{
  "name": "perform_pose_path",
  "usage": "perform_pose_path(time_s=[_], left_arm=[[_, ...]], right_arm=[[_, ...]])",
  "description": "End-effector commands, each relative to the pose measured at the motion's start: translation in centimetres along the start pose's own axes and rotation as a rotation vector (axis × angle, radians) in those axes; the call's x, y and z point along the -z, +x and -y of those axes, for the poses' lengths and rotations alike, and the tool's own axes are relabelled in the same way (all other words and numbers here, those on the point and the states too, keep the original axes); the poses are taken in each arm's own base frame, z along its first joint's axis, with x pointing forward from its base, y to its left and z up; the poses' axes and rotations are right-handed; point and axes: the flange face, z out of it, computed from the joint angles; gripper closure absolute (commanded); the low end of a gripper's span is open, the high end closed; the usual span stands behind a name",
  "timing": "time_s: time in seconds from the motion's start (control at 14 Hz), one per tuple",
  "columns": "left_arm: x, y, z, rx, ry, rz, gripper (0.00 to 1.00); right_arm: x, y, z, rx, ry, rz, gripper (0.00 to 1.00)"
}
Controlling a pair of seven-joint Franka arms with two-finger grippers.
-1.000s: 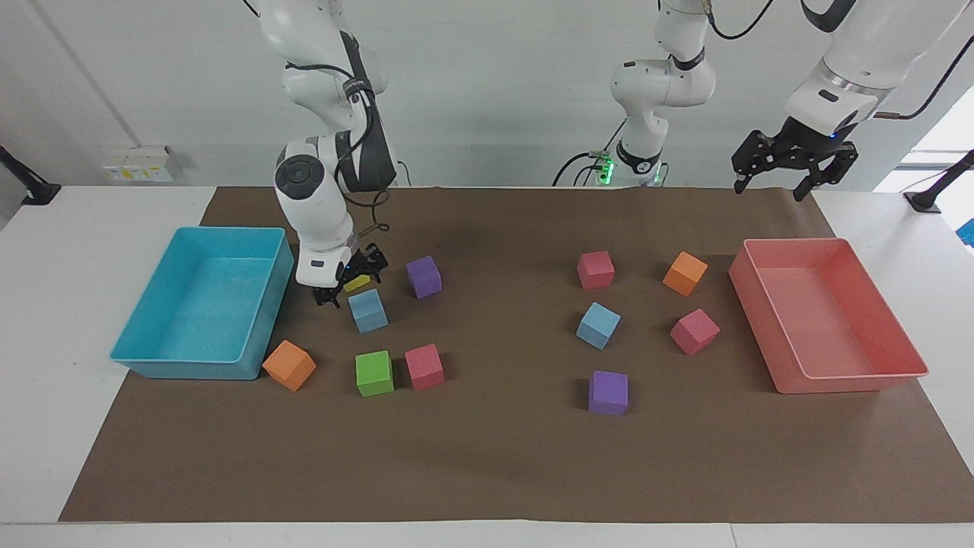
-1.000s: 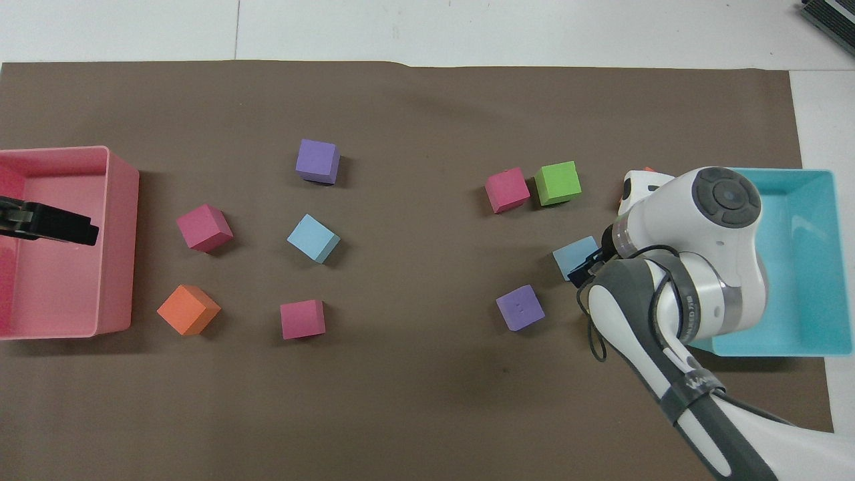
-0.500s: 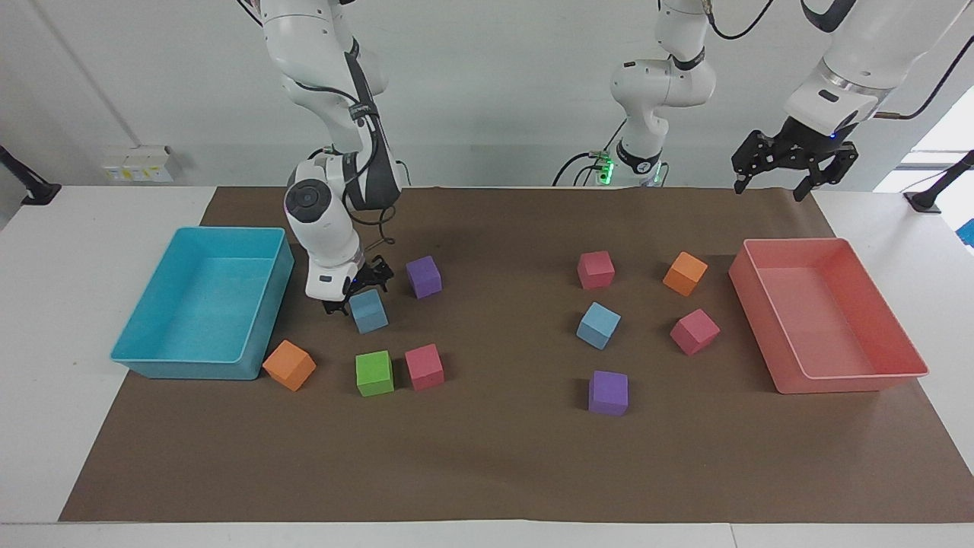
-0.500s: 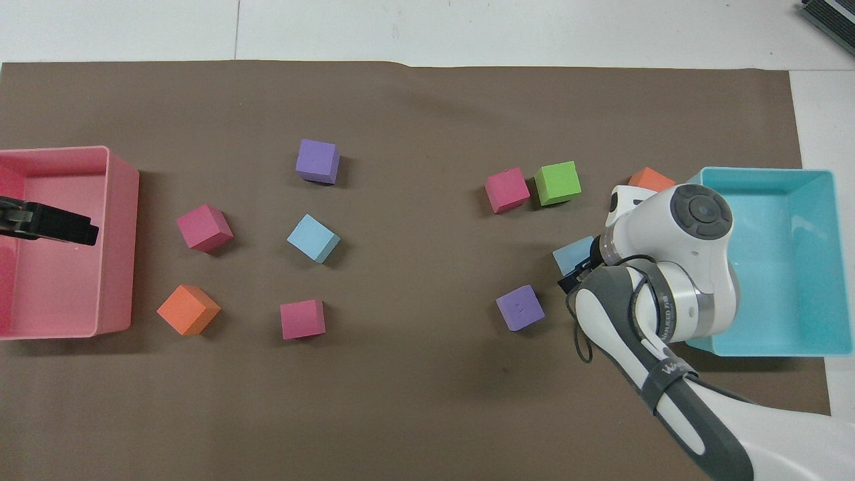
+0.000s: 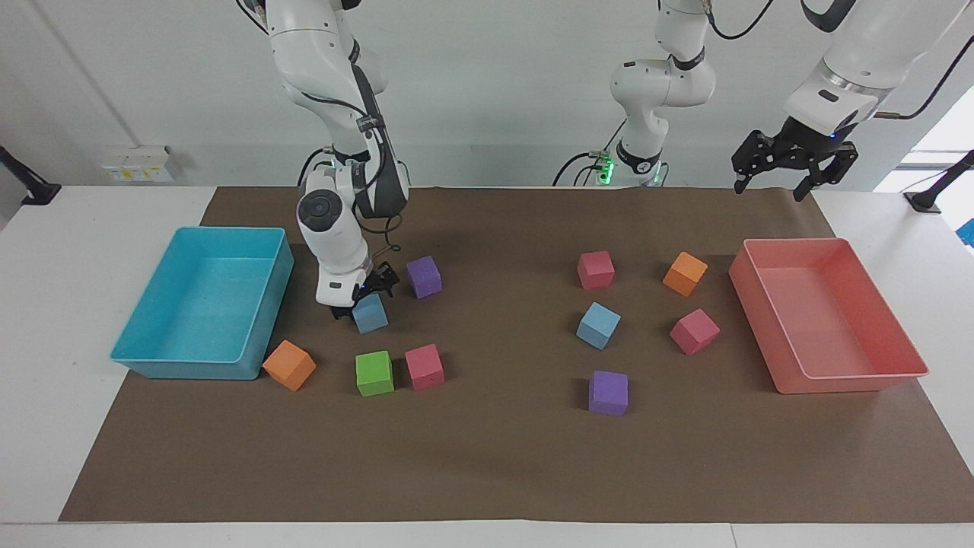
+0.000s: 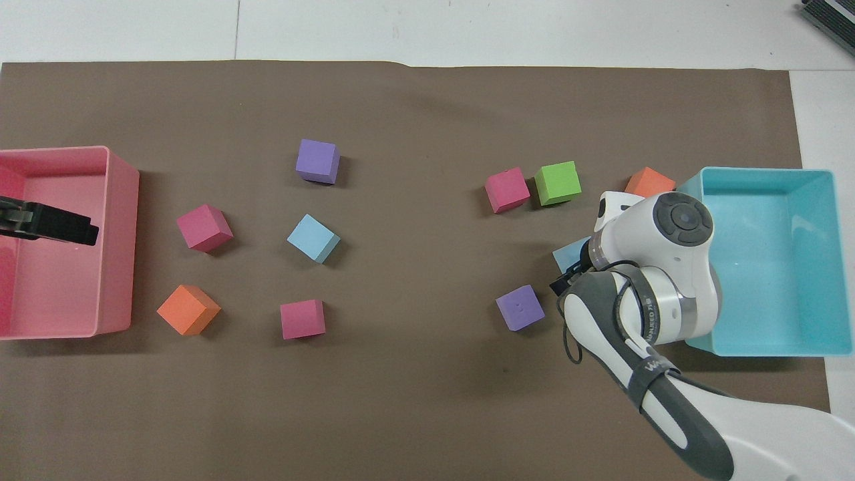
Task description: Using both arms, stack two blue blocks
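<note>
The right gripper (image 5: 367,293), jaws spread, sits low at one blue block (image 5: 370,313) beside the turquoise tray (image 5: 152,364); the arm hides most of that block from overhead. The other blue block (image 5: 598,325) lies mid-surface. The left gripper (image 5: 791,164) waits, jaws spread, over the pink tray (image 5: 852,377)

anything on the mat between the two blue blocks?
A purple block sits just off that line, beside the blue block under the right tool. Up to the other blue block the mat is bare, clearest in the overhead view.
</note>
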Motion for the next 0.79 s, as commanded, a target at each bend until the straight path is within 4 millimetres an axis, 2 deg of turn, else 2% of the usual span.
perform_pose_path(time_s=[0.0,0.07,0.21,0.29,0.5,0.71], left_arm=[[0.2,-0.9,0.2,0.001,0.006,0.004,0.0],[0.2,-0.9,0.2,0.001,0.006,0.004,0.0],[0.2,-0.9,0.2,0.001,0.006,0.004,0.0],[0.2,-0.9,0.2,0.001,0.006,0.004,0.0],[0.2,-0.9,0.2,-0.001,0.006,0.003,0.0],[0.2,-0.9,0.2,0.001,0.006,0.004,0.0]], right_arm=[[-0.1,-0.2,-0.4,-0.005,0.006,-0.023,0.0],[-0.2,-0.2,-0.3,-0.007,0.006,-0.023,0.23],[-0.1,-0.1,-0.3,-0.013,0.008,-0.019,0.86],[-0.1,-0.1,-0.4,-0.02,0.009,-0.016,1.0],[0.6,0.9,-0.8,-0.021,0.004,-0.027,1.0],[3.7,1.6,-1.0,-0.086,0.008,-0.035,1.0]])
